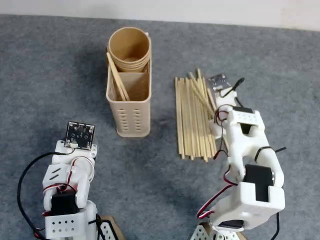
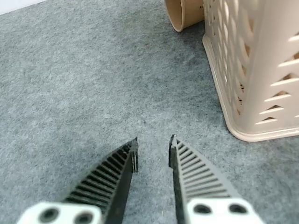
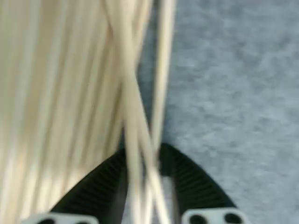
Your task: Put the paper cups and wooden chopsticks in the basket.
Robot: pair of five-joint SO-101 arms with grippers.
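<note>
High view: paper cups [image 1: 129, 47] stacked in the far compartment of the basket [image 1: 134, 117]; wooden chopsticks [image 1: 192, 120] piled just beside the basket.
Left wrist view: left gripper [image 2: 153, 149] spread, empty, near the basket.
Right wrist view: right gripper [image 3: 142, 156] is part open around a few wooden chopsticks; we judge them light, stiff and slick, so grip mid-length.

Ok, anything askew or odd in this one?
A couple of chopsticks lie crossed over the otherwise parallel pile right of the basket. The right pincer is open around them. Nothing looks spilled or damaged.
</note>
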